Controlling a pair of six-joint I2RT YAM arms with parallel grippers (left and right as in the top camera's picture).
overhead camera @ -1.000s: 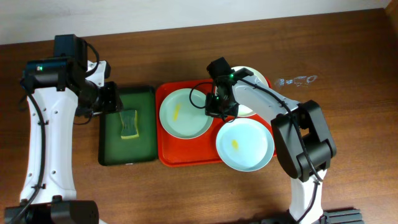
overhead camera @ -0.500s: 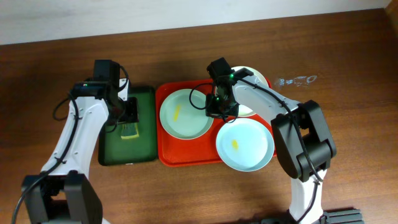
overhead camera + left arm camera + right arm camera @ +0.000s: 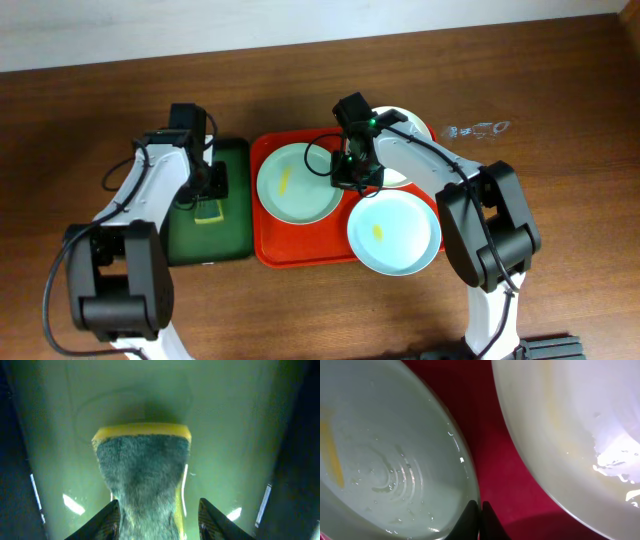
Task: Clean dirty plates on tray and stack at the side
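Down at the tips, the left gripper [image 3: 162, 520] has its two fingers [image 3: 111, 521] spread apart, one on each side of the sponge [image 3: 142, 470]. One finger lies against the sponge's edge, while a thin gap shows beside the other, so the grasp is loose rather than clamped. The sponge has a dark scrubbing face on top and a yellow layer beneath. It lies flat on the floor of the green tray [image 3: 200, 245], which sits on the table [image 3: 560, 200] just beside the red tray [image 3: 300, 250].

The right gripper [image 3: 480, 512] has its fingertips clenched together. They pinch the rim of the green plate between them, beside the strip of red tray floor between two plates. The green plate lies in the left half of the red tray, with a yellow smear on its face and small water drops near its middle. The cream plate [image 3: 570, 425] lies across the strip, at the tray's far right corner, wet and glossy. The blue plate [image 3: 395, 232] rests at the near right corner, reaching over the rim, with a small yellow smear near its centre.
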